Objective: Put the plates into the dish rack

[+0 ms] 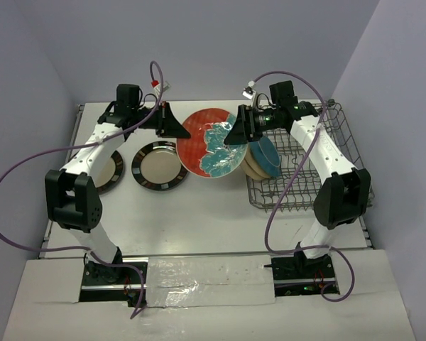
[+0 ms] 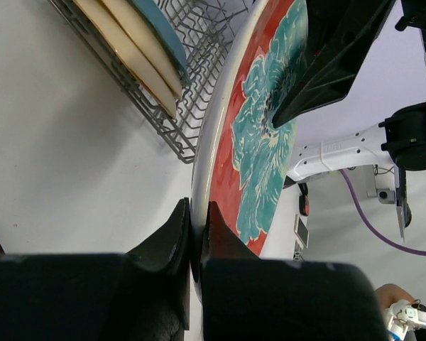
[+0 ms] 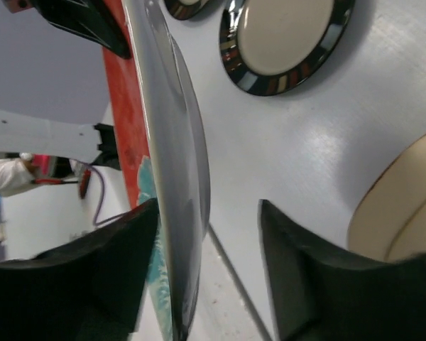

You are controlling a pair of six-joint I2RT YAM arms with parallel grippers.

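Left gripper (image 2: 197, 215) clamps tight on the red plate (image 1: 207, 145) at its nine o'clock rim, mid-table! Dish rack (image 1: 341, 153) sits at three o'clock, beige and teal plates (image 1: 261, 158) standing inside. Two striped plates (image 1: 156, 165) lie flat at nine o'clock. Right gripper (image 3: 207, 209) straddles the red plate's three o'clock rim, fingers half-wide, not clamped.

Red plate (image 1: 197, 142), teal-flowered, raised face up; dark-rimmed plates (image 1: 156, 166) flat; beige and teal plates (image 1: 265, 158) upright in dish rack (image 1: 302, 183).

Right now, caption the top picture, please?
Left gripper pinches the red plate; right gripper, jaws open, straddles its other edge.
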